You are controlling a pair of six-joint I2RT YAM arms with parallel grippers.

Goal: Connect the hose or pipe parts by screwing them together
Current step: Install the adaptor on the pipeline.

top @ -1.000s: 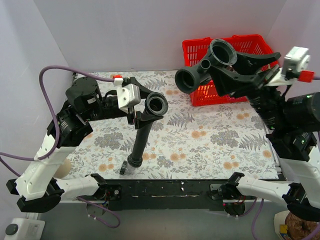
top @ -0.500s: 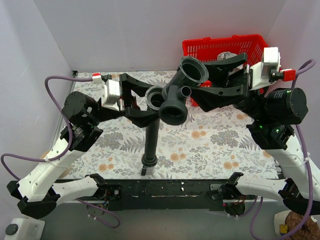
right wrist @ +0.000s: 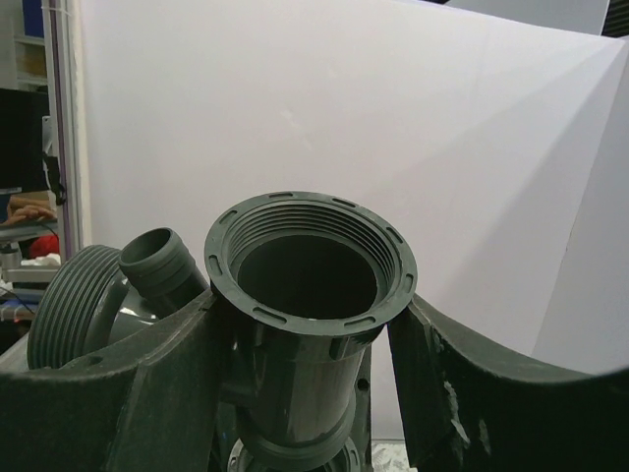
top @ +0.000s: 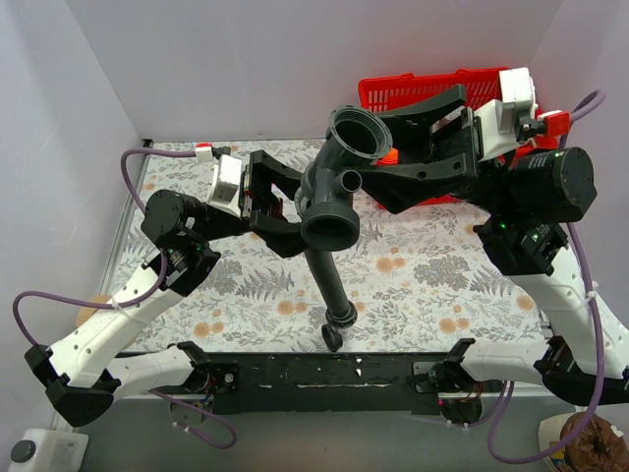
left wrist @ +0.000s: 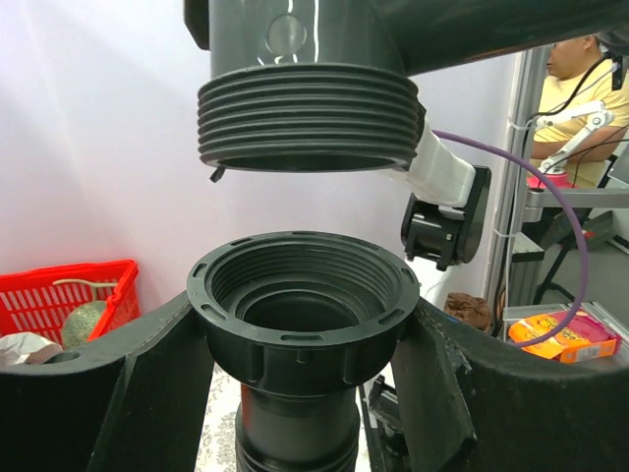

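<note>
My left gripper [left wrist: 303, 329] is shut on the smooth collar nut [left wrist: 303, 295] of the black ribbed hose [top: 327, 280]. The hose hangs down from it, and its lower end [top: 337, 320] is near the table's front edge. My right gripper [right wrist: 310, 339] is shut on the dark grey T-shaped fitting [right wrist: 305, 285], held above the table's middle [top: 339, 182]. In the left wrist view the fitting's outer-threaded end [left wrist: 307, 118] hovers just above the collar's open mouth, with a small gap and roughly in line. In the top view the fitting hides the collar.
A red basket [top: 413, 93] with items in it stands at the back right, behind the right arm. A floral mat [top: 442, 275] covers the table. Purple cables [top: 128, 167] loop beside the left arm. A black rail [top: 324, 374] runs along the front edge.
Both arms have come together at the middle. The fitting moved left from by the basket to just above the hose collar. The hose's lower end swung to the right.
</note>
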